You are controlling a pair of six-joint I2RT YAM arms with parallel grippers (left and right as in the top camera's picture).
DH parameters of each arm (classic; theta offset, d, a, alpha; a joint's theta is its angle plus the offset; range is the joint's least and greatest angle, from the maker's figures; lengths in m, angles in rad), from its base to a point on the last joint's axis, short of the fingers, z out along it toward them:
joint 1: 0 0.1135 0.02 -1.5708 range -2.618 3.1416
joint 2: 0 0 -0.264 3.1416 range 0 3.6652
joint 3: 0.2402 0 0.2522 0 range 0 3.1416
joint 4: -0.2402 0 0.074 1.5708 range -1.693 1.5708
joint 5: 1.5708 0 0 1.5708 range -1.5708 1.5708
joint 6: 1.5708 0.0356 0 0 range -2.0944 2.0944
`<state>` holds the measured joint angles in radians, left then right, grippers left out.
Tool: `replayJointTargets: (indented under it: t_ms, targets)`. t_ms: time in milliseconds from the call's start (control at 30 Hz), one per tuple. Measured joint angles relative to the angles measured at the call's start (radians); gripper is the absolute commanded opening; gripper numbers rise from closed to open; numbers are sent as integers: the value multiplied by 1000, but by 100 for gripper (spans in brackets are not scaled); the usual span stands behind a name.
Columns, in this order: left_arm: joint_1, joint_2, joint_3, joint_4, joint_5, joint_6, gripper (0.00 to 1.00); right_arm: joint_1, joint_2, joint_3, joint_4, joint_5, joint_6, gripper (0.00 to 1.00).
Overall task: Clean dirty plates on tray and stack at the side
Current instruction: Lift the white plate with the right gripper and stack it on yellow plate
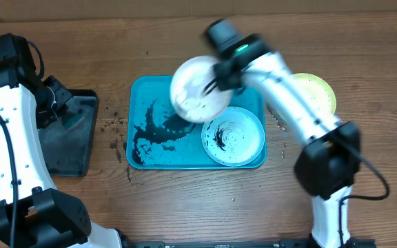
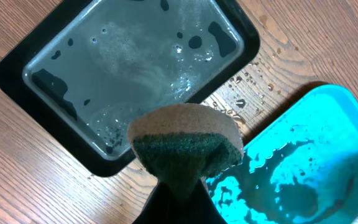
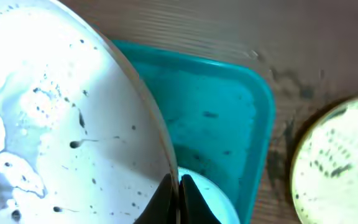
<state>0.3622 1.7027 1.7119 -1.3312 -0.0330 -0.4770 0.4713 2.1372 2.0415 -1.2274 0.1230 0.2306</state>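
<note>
Hanging above the far edge of the tray (image 1: 198, 167), the white plate (image 1: 197, 89) is up in the air and tilted, with the right gripper (image 1: 217, 77) on its right-hand rim. From the right wrist you can see the two fingers pressed close together, pinching that thin rim between them. The plate's face is wet and dotted with black specks.

Inside the tray, the mint plate (image 1: 233, 136) lies flat in the near right corner, with dark streaks across its middle. The tray's left half is covered by black smears (image 1: 154, 134) and bears no plate. The yellow-green plate (image 1: 319, 93) sits on the bench (image 1: 185, 207) just beyond the tray's right edge, partly hidden under the right arm and speckled with dark spots.

Over by the bench's left edge stands a black tray (image 1: 74, 162) with water pooled in it. The left gripper (image 2: 174, 193) hovers over the corner of it nearest the turquoise tray, fingers clamped on a sponge (image 2: 188, 140), tan on one side and dark green on the other. Droplets (image 2: 247, 87) bead on the wood between the two trays.
</note>
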Motion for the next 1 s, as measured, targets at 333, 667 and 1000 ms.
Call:
replayJointTargets:
  t_ms: [333, 667, 1000]
  targets:
    - [0, 0, -5, 7, 0, 0, 4, -578, -4, 1, -269, -267, 30, 3]
    - [0, 0, -5, 14, 0, 0, 4, -722, -21, -109, -232, -222, 31, 17]
    - [0, 0, -5, 18, 0, 0, 4, -654, -21, -173, -182, -342, -50, 86]
